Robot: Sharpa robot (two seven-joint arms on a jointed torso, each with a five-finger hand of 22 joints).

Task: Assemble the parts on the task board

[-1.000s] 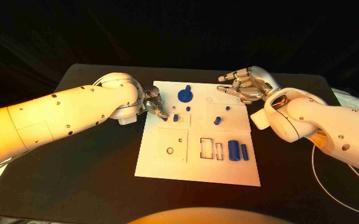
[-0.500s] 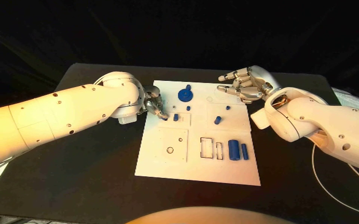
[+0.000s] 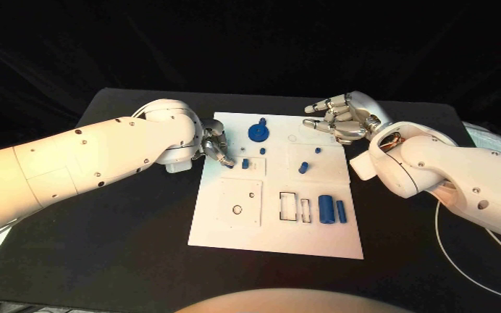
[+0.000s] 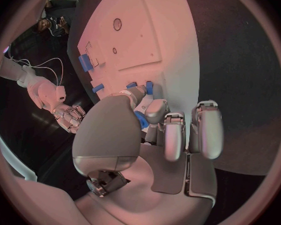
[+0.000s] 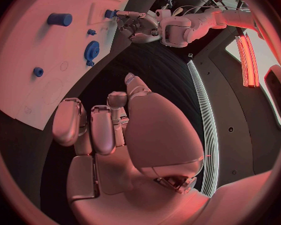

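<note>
The white task board (image 3: pixel 224 215) lies mid-table, and the left wrist view shows it too (image 4: pixel 154 40). My left hand (image 3: pixel 216 146) hovers over its left edge and pinches a small blue part (image 4: pixel 141 119) between thumb and finger. Another small blue part (image 3: pixel 245 163) stands on the board just beside those fingers. A blue gear (image 3: pixel 257 133) sits at the far end, two small pegs (image 3: pixel 302 168) in the middle, and a blue cylinder (image 3: pixel 326 209) with a bar (image 3: pixel 342 212) near the front right. My right hand (image 3: pixel 339 119) hangs over the far right corner, fingers curled, holding nothing.
Black table (image 3: pixel 125 240) surrounds the board on all sides. The board has empty rectangular slots (image 3: pixel 293 206) and round holes (image 3: pixel 237 210) in its front half. A thin white cable (image 3: pixel 444 244) runs along the right.
</note>
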